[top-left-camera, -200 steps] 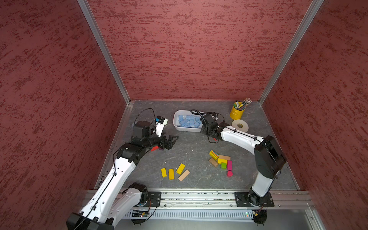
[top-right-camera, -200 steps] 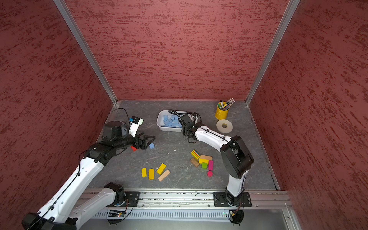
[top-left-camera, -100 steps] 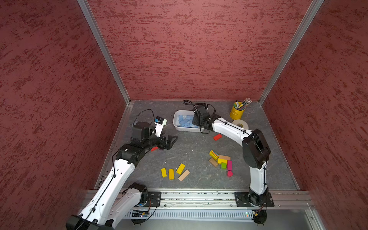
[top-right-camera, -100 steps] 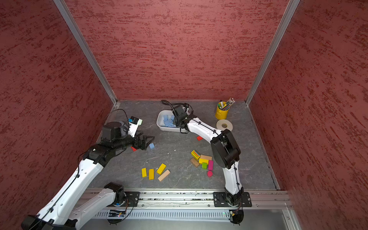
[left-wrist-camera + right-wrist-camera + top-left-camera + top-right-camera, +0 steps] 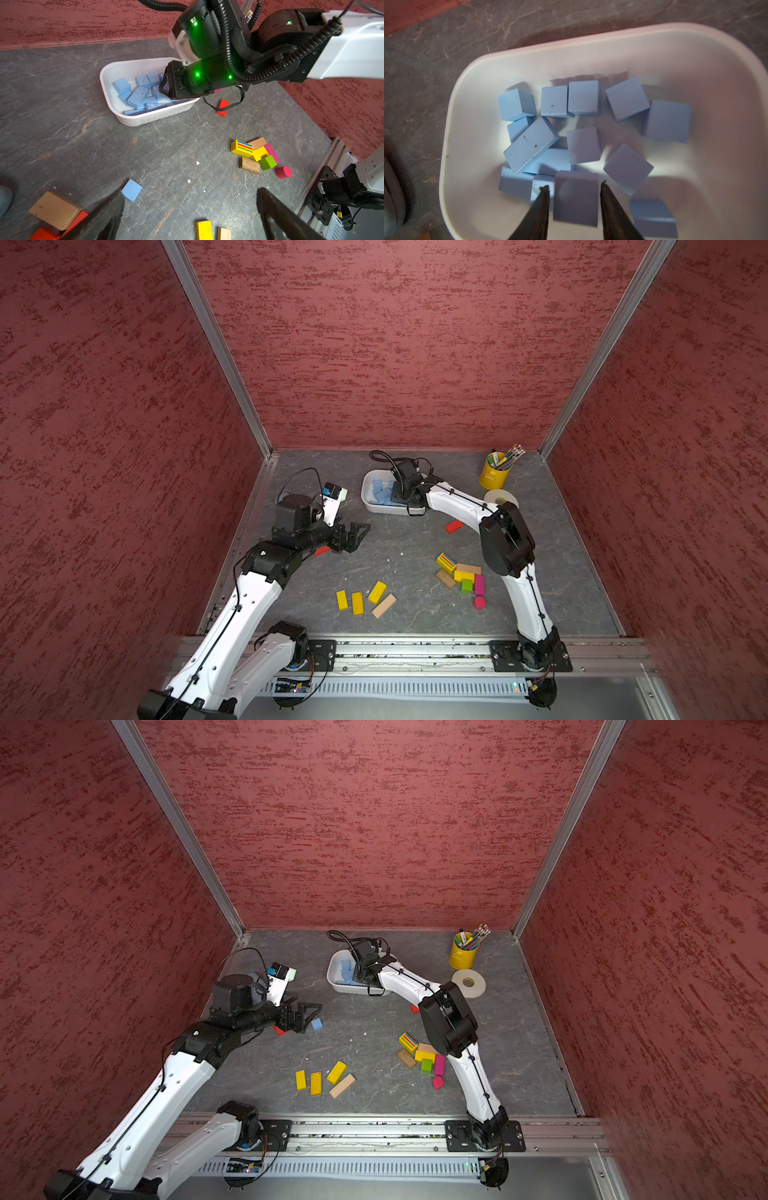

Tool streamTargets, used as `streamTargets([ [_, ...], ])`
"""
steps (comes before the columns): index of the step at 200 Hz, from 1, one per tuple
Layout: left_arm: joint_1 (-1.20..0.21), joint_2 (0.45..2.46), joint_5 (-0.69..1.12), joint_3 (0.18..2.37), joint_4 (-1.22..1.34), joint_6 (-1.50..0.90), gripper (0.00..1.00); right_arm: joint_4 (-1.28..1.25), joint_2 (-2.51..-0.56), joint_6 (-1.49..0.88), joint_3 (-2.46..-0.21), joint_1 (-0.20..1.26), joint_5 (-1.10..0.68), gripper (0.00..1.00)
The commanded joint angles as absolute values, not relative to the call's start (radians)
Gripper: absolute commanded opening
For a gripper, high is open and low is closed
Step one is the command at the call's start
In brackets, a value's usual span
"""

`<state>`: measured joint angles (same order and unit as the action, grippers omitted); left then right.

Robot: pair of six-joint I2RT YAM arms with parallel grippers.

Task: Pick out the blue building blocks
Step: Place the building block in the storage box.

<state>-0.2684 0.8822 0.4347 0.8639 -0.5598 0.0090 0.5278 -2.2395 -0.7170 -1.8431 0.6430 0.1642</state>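
Right wrist view: right pincer [image 5: 574, 185] hangs over the white tray [image 5: 467, 87], jaws slightly apart around a blurred blue cube [image 5: 576, 199], not gripping it. It is probably dropping onto the blue building blocks [image 5: 583, 97] heaped there, apart from other colours. Blocks matte, square-edged, paint chipped; tray smooth, round-cornered plastic. In a top view, a stray blue cube [image 5: 316, 1024] lies left of centre on the grey veined surface [image 5: 374, 1060]. Left wrist view: left pincer [image 5: 190, 193] spread wide, empty, beside that cube, likely the next pick.
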Motion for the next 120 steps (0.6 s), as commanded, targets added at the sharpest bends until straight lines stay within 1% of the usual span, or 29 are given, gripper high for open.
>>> streamTargets([
  [1, -0.259, 0.871, 0.424, 0.856, -0.540, 0.022, 1.00, 0.549, -2.248, -0.716, -1.879, 0.637, 0.134, 0.52],
  [56, -0.259, 0.874, 0.368, 0.849, -0.525, -0.027, 1.00, 0.528, -2.169, -0.693, -1.850, 0.638, 0.129, 0.70],
  [95, -0.257, 0.898, 0.252, 0.868, -0.569, -0.265, 1.00, 0.422, -2.004, -0.659, -1.701, 0.638, 0.137, 0.84],
  [120, -0.250, 0.921, 0.241, 0.876, -0.609, -0.433, 1.00, 0.336, -1.884, -0.625, -1.578, 0.638, 0.131, 0.90],
])
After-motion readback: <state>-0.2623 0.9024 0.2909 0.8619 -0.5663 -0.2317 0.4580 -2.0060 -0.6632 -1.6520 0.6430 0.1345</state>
